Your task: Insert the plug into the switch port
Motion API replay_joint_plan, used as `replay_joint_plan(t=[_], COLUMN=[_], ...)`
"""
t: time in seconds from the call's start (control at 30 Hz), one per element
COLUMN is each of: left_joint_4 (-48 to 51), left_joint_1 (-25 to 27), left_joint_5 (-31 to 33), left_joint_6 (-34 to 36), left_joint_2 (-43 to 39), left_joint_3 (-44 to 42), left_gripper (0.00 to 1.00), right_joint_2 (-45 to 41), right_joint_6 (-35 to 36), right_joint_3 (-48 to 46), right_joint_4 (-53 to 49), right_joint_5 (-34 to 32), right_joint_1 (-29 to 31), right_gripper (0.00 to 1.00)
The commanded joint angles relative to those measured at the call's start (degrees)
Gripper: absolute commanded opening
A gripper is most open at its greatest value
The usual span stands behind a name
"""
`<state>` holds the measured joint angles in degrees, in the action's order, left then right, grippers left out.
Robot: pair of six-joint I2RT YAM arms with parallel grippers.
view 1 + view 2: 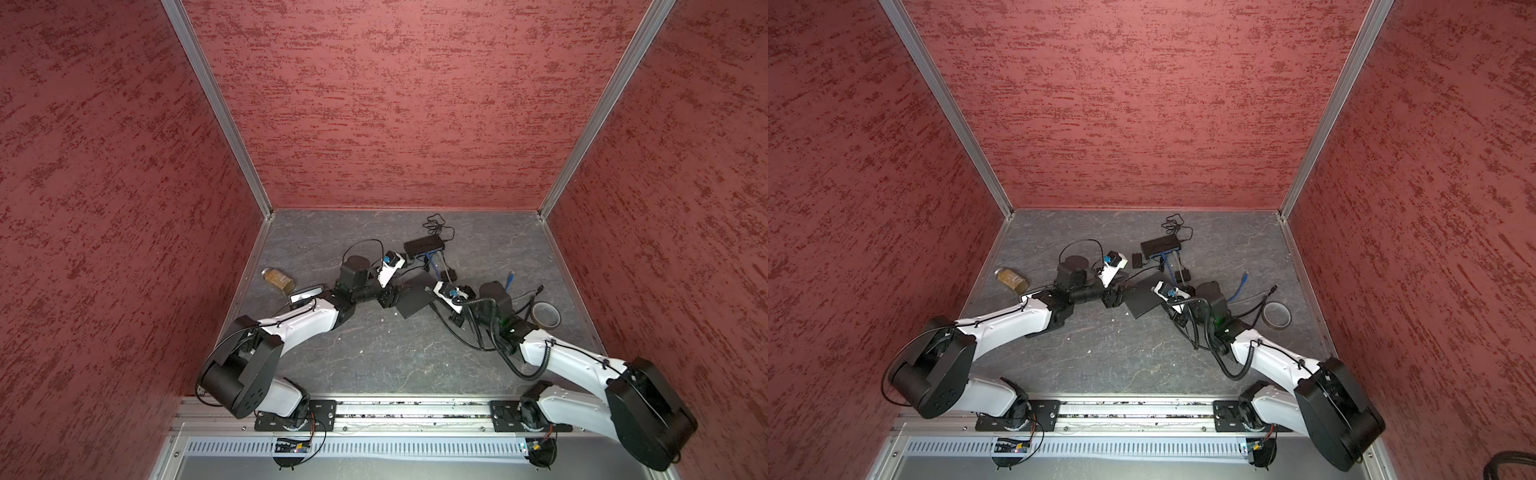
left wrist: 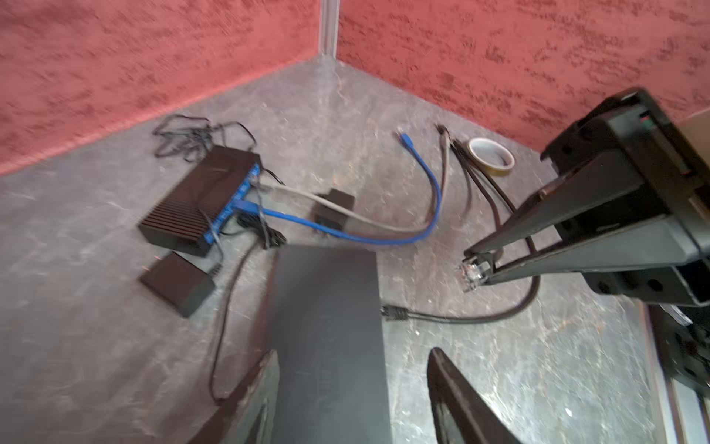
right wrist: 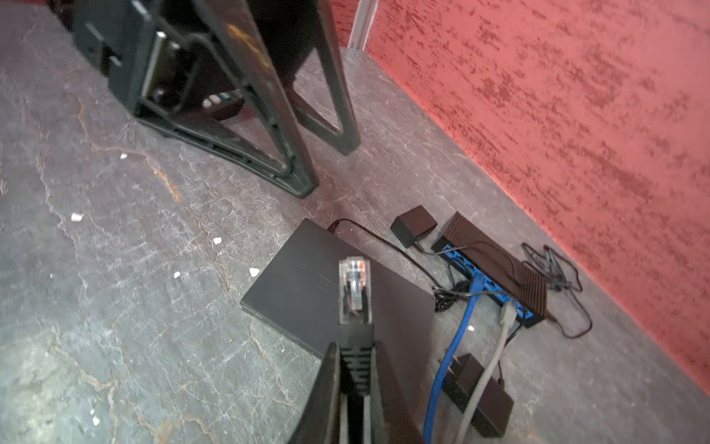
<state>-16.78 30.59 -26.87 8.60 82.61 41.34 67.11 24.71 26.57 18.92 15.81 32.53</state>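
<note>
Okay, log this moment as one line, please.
right end effector: shut on plug | left end effector: open above flat black box | plug: not yet inserted

place: robot lab cell | evidence: red panel walls (image 1: 395,104) — aluminium frame rail (image 1: 407,409)

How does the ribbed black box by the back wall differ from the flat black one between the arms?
The ribbed switch has a grooved top; the flat box is smooth. The ribbed switch shows a blue face with a blue cable and grey cable plugged in; the flat box shows neither. Both are black and lie flat on the table.
</note>
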Motion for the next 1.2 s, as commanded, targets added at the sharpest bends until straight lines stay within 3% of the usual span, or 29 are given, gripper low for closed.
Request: replay_joint_plan(t=[0.0,0.27,0.67,1.17], left_joint_4=[-1.1,4.8,12.0,12.3], left_joint_1=[-1.3,-2.3,-3.1,0.0], left_joint_5=[0.9,3.9,4.2,2.6], left_joint_6=[0.5,-2.4,-8.9,-14.6], left_joint_2=[-0.5,4.2,17.5,25.6], left_joint_3=[-0.7,3.1,13.8,18.2], left_gripper=[0.65,0.66,0.59,0.47], right_joint_2=[0.7,4.5,9.7,15.8], right_joint_6=[-12.8,-25.2,-35.7,-39.8], right_joint_3=[3.6,6.6,8.8,6.7], right_joint_4=[-7.2,-16.6,-25.3,-18.9], right_joint_5=[-4.3,-7.5,-8.1,-11.7], right_joint_1=[0.6,4.1,7.4,10.2], right_gripper=[0.0,0.03,0.05,0.06])
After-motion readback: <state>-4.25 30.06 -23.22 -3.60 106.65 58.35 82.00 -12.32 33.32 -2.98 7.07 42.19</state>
